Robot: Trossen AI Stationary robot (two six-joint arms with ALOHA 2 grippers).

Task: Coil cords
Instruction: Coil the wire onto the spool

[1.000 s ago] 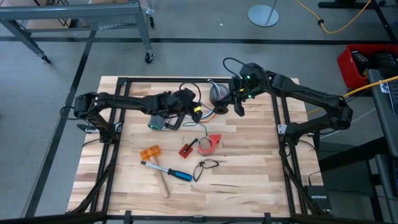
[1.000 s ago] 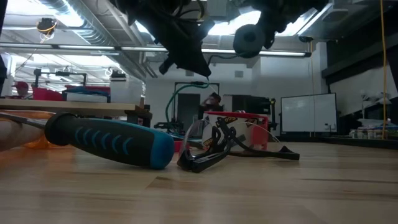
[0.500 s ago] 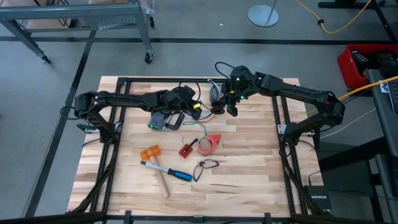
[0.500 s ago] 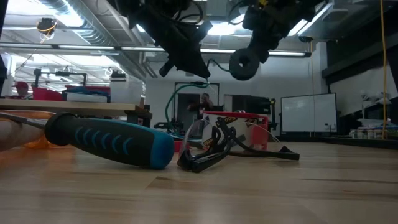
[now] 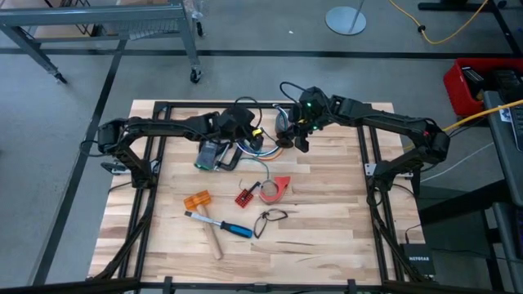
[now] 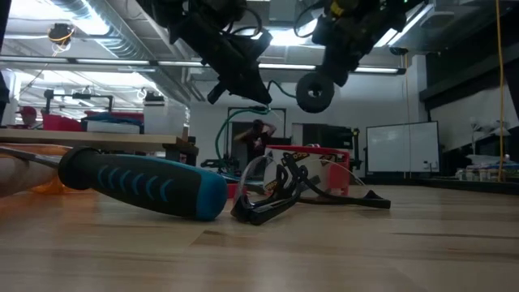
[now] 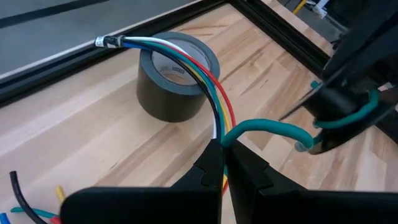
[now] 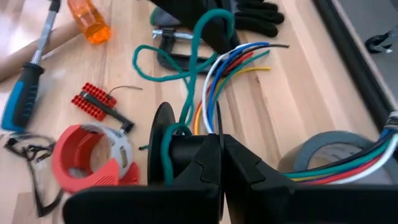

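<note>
Overhead, left end effector clamped on the green cord, right on its black spool.

Overhead, two dark arms meet near the far edge of a pale wooden tabletop (image 5: 327,220), over thin multicoloured cords (image 5: 265,149). Nearer lie a red tape dispenser (image 5: 274,189), an orange block (image 5: 197,200) and a blue-handled tool (image 5: 231,227).

Grey floor (image 5: 245,77), wheeled metal rack (image 5: 106,28), ceiling lights (image 6: 288,36), perhaps a whiteboard (image 6: 397,146).
</note>
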